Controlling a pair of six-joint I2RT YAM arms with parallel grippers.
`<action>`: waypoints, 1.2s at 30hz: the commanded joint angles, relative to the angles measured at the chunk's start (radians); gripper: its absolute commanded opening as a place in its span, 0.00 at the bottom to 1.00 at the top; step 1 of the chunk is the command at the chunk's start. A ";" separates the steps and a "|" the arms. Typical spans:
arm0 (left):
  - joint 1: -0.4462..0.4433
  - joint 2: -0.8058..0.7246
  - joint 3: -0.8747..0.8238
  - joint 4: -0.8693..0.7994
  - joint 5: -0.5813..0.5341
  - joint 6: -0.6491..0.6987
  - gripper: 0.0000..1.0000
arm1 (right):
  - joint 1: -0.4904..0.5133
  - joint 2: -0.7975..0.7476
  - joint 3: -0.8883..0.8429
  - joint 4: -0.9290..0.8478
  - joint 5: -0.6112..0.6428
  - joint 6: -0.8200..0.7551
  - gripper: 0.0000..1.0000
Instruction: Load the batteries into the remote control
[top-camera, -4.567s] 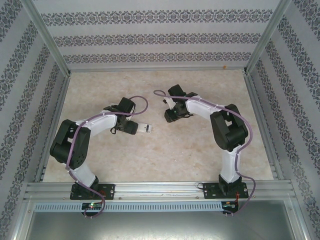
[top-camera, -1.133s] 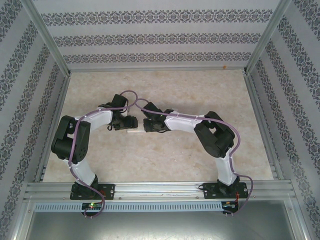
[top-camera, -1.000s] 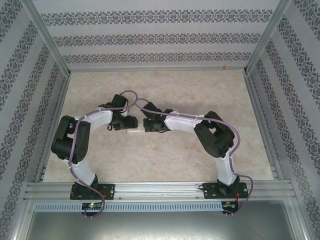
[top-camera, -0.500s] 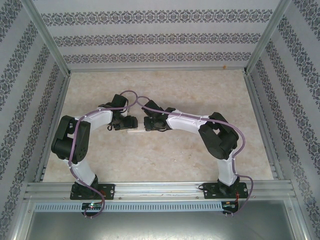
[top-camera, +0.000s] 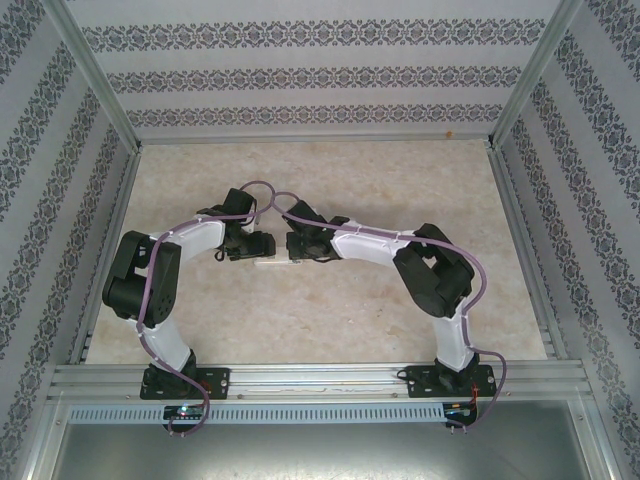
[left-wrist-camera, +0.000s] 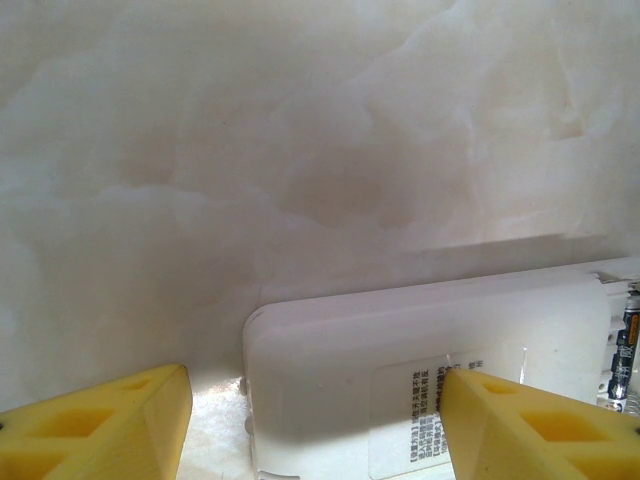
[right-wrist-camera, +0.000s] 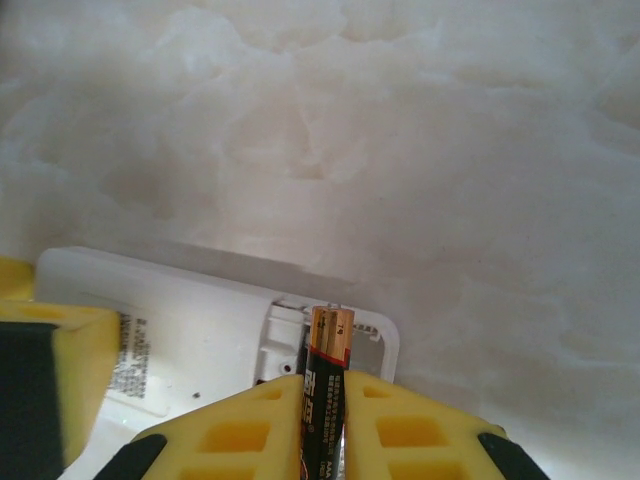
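The white remote control (top-camera: 270, 264) lies face down on the table between my two grippers. In the right wrist view its open battery compartment (right-wrist-camera: 372, 345) is at the remote's (right-wrist-camera: 170, 320) right end. My right gripper (right-wrist-camera: 323, 388) is shut on a dark battery (right-wrist-camera: 330, 335) whose gold end points up over that compartment. My left gripper (left-wrist-camera: 315, 388) is open and straddles the other end of the remote (left-wrist-camera: 400, 350). One yellow pad (left-wrist-camera: 530, 420) sits over the remote's label and the other pad (left-wrist-camera: 110, 420) stands clear of its edge. Another battery (left-wrist-camera: 626, 342) shows in the compartment.
Both arms meet at the table's (top-camera: 330, 310) middle, the left gripper (top-camera: 258, 245) and the right gripper (top-camera: 297, 250) almost touching. Patterned walls and metal rails enclose the table on three sides.
Since the earliest frame the right gripper has come in from the back right to the remote. Over the last second its elbow swung slightly right; the left arm held still.
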 joint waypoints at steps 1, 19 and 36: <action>0.009 0.003 -0.008 0.004 0.006 -0.004 0.68 | 0.001 0.026 -0.022 0.017 0.021 -0.001 0.17; 0.009 0.007 -0.001 0.009 0.004 -0.008 0.67 | -0.013 -0.008 -0.009 -0.037 -0.006 0.011 0.15; 0.008 0.008 0.001 0.009 0.001 -0.005 0.67 | -0.034 -0.022 0.025 -0.071 -0.066 0.051 0.27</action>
